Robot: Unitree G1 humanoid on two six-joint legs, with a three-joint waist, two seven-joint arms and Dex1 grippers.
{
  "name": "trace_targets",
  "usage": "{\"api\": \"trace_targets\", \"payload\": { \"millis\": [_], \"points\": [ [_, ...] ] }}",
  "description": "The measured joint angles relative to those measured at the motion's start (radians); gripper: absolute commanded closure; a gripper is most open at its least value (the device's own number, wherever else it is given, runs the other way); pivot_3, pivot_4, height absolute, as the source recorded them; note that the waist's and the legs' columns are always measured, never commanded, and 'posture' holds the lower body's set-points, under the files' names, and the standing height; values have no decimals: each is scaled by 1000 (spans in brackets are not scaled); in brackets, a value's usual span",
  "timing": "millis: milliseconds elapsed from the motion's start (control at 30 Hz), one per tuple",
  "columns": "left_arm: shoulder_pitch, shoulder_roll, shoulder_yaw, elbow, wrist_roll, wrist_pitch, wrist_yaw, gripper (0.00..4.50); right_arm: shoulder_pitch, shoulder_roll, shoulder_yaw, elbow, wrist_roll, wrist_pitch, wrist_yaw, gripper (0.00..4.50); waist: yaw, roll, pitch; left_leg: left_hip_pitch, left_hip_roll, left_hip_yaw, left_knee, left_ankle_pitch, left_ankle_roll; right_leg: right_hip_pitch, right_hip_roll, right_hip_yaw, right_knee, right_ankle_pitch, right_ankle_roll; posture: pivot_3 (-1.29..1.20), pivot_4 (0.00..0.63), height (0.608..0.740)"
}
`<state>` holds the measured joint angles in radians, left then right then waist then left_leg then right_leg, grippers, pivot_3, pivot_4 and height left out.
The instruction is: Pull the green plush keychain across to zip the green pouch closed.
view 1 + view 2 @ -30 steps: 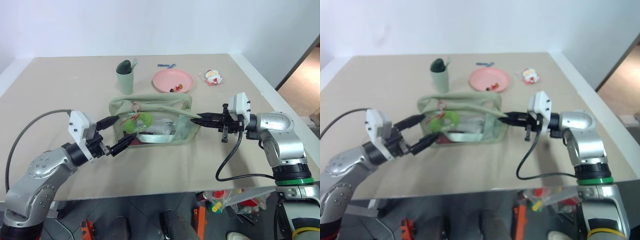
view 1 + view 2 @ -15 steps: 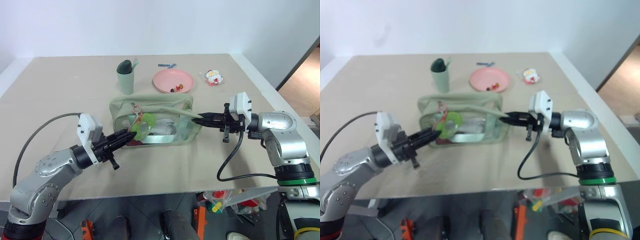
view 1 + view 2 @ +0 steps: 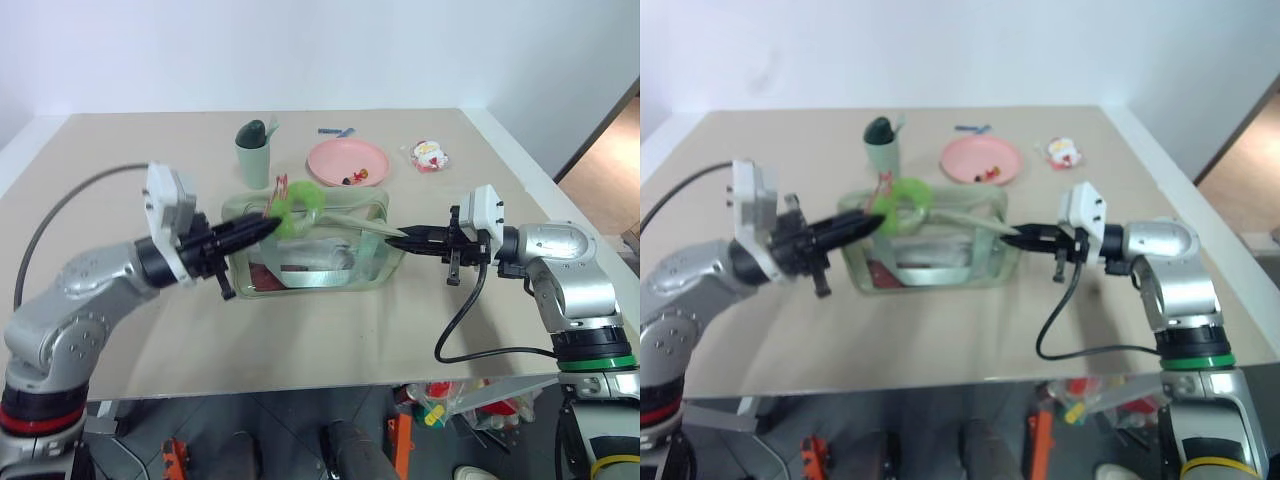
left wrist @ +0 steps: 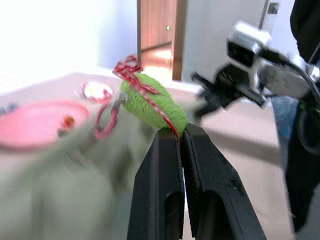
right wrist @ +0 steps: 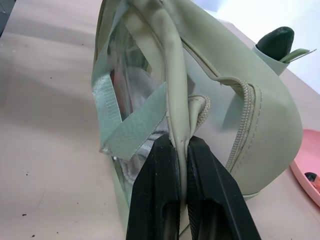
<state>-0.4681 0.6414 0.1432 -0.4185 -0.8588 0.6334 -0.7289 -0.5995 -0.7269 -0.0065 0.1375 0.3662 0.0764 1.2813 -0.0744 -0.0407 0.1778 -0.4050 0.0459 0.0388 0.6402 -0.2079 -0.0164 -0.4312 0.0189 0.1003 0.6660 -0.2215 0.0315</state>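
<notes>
The green pouch point(image 3: 330, 262) stands mid-table, pale sage with clear side panels. My left gripper point(image 3: 268, 226) is shut on the green plush keychain point(image 3: 296, 207), a lime fuzzy ring on a red cord, held above the pouch's left top corner. The left wrist view has the keychain point(image 4: 150, 102) pinched at the tips of my left gripper point(image 4: 179, 131). At the pouch's right end my right gripper point(image 3: 390, 240) is shut on its fabric strap point(image 5: 176, 100), fingers point(image 5: 160, 165) closed around it.
Behind the pouch stand a sage cup point(image 3: 252, 155), a pink plate point(image 3: 345, 160), a small wrapped toy point(image 3: 427, 154) and a blue item point(image 3: 333, 131). The table's right edge point(image 3: 545, 185) runs close behind my right arm.
My left gripper closed on the keychain and lifted it from the pouch's front side up to its top left corner. The right gripper kept still on the strap.
</notes>
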Motion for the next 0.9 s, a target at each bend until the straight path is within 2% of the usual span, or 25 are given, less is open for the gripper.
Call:
{"api": "trace_targets", "payload": {
  "millis": [300, 500, 733, 767, 800, 900],
  "points": [
    [-148, -110, -150, 168, 159, -75, -51, 4405, 5, -8, 0, -9, 0, 0, -1, 4500, 2, 0, 0, 0, 0, -1, 0, 0, 0, 1, 0, 0, 0, 0, 1, 0, 150, 740],
    [-182, -127, -212, 215, 229, -86, -99, 4405, 6, -9, 0, -15, -6, 0, -3, 4500, 2, 0, 0, 0, 0, -1, 0, 0, 0, 1, 0, -1, 0, 0, 1, 0, 150, 740],
    [-184, -87, -216, 197, 232, -34, -148, 2100, 12, -9, 0, -23, -8, -3, -10, 4500, 2, 0, 0, 0, 0, -1, 0, 0, 0, 1, 0, -1, 0, 0, 1, 0, 150, 740],
    [-194, -64, -213, 183, 218, -10, -155, 2010, 12, -9, 0, -24, -9, -4, -11, 4500, 2, 0, 0, 0, 0, -1, 0, 0, 0, 1, 0, -1, 0, 0, 1, 0, 150, 740],
    [-204, -53, -201, 169, 211, 1, -159, 1311, 12, -9, 0, -24, -9, -5, -11, 4500, 2, 0, 0, 0, 0, -2, 0, 0, 0, 1, 0, -1, 0, 0, 1, 0, 150, 740],
    [-211, 26, -182, 128, 190, 46, -196, 712, 11, -8, 3, -23, -10, -10, -11, 4500, -1, 0, 0, 0, 0, -1, -1, 0, 0, 1, 0, -1, 0, -1, 1, 0, 150, 740]
  ]
}}
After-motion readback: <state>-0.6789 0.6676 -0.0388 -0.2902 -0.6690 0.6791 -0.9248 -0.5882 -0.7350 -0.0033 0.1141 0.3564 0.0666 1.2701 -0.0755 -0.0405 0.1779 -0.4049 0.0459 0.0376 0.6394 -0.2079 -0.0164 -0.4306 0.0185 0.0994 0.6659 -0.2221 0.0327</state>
